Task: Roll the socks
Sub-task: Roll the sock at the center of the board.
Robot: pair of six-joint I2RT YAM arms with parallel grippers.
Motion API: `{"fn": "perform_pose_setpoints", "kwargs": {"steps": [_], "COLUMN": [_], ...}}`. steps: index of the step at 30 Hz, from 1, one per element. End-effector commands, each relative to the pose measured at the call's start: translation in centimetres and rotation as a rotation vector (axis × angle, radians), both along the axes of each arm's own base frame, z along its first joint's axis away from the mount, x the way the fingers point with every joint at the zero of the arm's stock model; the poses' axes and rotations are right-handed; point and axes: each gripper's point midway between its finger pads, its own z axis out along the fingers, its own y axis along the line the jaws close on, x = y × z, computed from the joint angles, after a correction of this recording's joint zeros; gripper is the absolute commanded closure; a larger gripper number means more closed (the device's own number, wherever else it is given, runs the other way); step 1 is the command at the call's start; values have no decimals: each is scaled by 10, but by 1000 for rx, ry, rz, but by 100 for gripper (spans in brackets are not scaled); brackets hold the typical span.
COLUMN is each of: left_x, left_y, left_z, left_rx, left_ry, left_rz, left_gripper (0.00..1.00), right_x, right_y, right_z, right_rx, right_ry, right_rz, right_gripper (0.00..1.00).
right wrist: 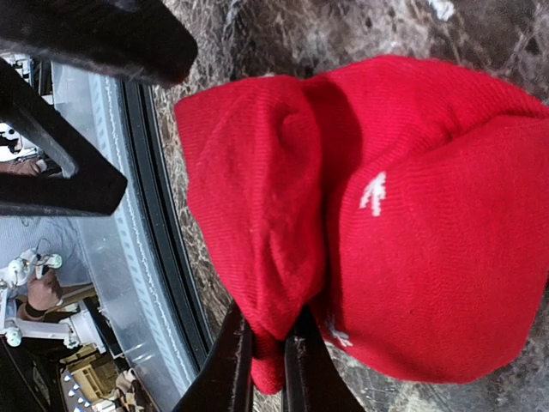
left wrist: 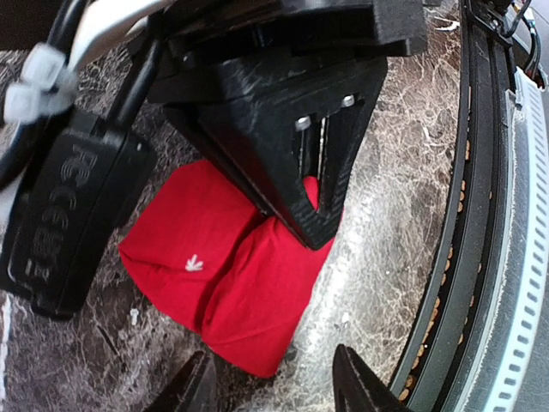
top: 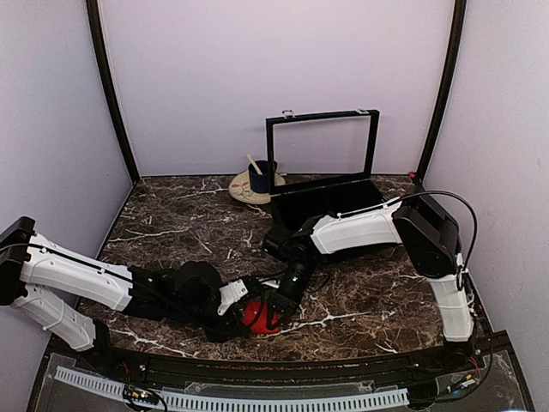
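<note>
Right wrist view: right gripper (right wrist: 268, 326) clamps soft bright-red fabric socks (right wrist: 412, 223) at six o'clock. Left gripper (left wrist: 270, 382) stands with jaws apart, just beside them.

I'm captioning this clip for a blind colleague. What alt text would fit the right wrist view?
The right tool pinches a fold of the bundled red socks at the bottom of the frame. The socks, marked with a small white motif, fill most of the view and lie on the dark marble table.
</note>
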Motion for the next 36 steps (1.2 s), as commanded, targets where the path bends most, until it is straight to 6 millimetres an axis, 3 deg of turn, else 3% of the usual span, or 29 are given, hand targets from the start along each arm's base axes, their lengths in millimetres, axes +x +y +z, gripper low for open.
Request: {"fn": "perform_pose_setpoints", "kwargs": {"steps": [1, 24, 36], "left_x": [6, 4, -2], "left_y": [-14, -28, -26], "left_z": [11, -15, -26], "left_rx": [-3, 97, 129], "left_ry": [-71, -49, -11], "left_rz": [-52, -144, -175], "left_gripper": [50, 50, 87], "right_x": [-2, -1, 2], "right_y": [-1, 1, -1], "right_z": [3, 7, 5], "right_rx": [-3, 21, 21], "right_ry": [48, 106, 112], "right_rz": [9, 19, 12], "right_gripper": [100, 100, 100]}}
